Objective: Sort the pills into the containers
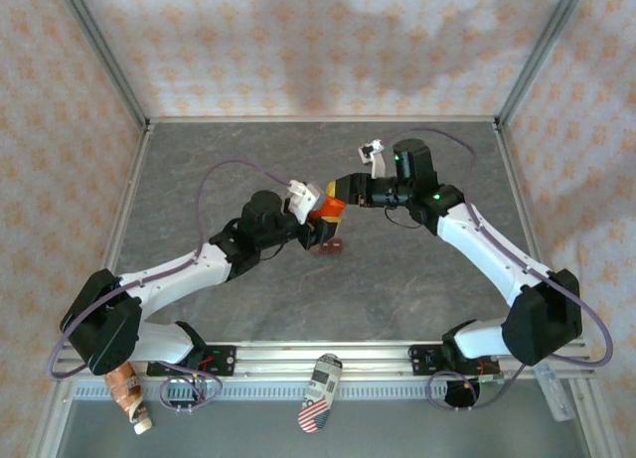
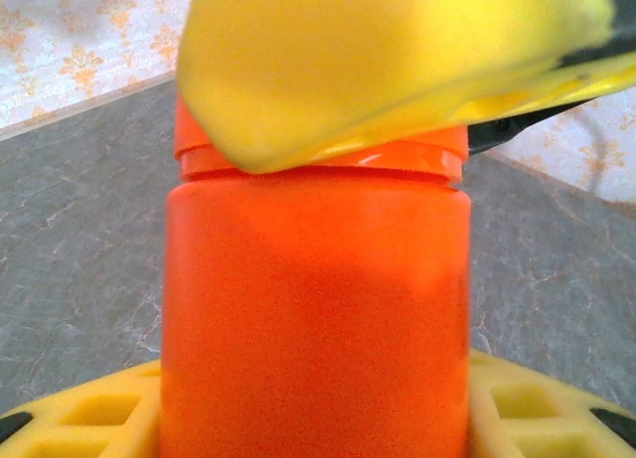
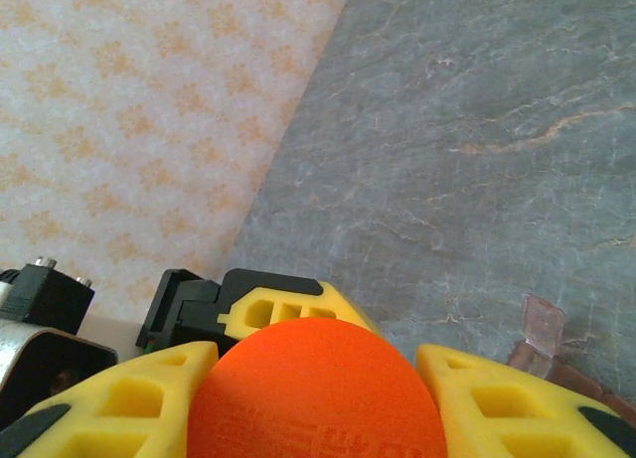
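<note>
A bright orange pill bottle (image 1: 326, 212) is held above the grey table between both grippers. My left gripper (image 1: 318, 223) is shut on its body (image 2: 316, 309), with yellow fingers (image 2: 542, 413) on either side of it. My right gripper (image 1: 340, 193) is shut on the orange cap (image 3: 316, 398); one of its fingers (image 2: 378, 61) lies over the cap in the left wrist view. The container, a small dark reddish-brown oblong box (image 1: 330, 246), rests on the table just below the bottle. Its corner, with a raised clear lid (image 3: 545, 324), shows in the right wrist view. The bottle's contents are hidden.
Patterned walls and metal posts close in the grey table (image 1: 248, 289) at the back and sides. On the near rail lie a flag-patterned item (image 1: 320, 391), a brown tube (image 1: 127, 393) and a white item (image 1: 554, 388). A purple cable (image 1: 224, 170) loops over the left arm.
</note>
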### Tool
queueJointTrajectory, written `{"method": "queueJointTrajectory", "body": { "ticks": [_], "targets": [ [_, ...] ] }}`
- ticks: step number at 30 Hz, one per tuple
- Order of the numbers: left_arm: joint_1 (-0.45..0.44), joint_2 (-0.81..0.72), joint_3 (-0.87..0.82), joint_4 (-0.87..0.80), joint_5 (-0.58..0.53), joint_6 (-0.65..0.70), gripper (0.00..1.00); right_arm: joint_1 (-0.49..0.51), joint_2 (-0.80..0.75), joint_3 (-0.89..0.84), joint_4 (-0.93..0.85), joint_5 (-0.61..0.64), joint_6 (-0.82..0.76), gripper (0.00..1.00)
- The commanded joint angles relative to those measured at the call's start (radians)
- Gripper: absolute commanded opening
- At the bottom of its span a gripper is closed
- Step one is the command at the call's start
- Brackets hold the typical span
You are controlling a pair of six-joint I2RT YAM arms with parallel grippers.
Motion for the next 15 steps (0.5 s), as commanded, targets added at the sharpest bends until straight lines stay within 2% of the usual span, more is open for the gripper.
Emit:
{"method": "queueJointTrajectory", "body": {
  "ticks": [1, 4, 6, 8, 10, 15],
  "targets": [
    [0.005, -0.017, 0.027, 0.092, 0.042, -0.014, 0.0, -0.009, -0.013, -0.01, 0.036, 0.0, -0.007, 0.5],
    [0.004, -0.027, 0.017, 0.087, -0.015, 0.011, 0.0, -0.009, -0.052, 0.036, -0.035, 0.152, 0.103, 0.75],
    [0.004, -0.037, 0.015, 0.071, -0.058, 0.038, 0.0, -0.009, -0.08, 0.062, -0.079, 0.245, 0.204, 0.82],
    [0.005, -0.041, 0.017, 0.051, -0.08, 0.069, 0.0, -0.008, -0.107, 0.073, -0.097, 0.299, 0.301, 0.84],
    [0.004, -0.043, 0.018, 0.04, -0.096, 0.091, 0.0, -0.002, -0.125, 0.094, -0.176, 0.405, 0.399, 0.85],
    [0.004, -0.037, 0.028, 0.018, -0.111, 0.126, 0.0, 0.051, -0.133, 0.11, -0.237, 0.52, 0.497, 0.85]
  ]
}}
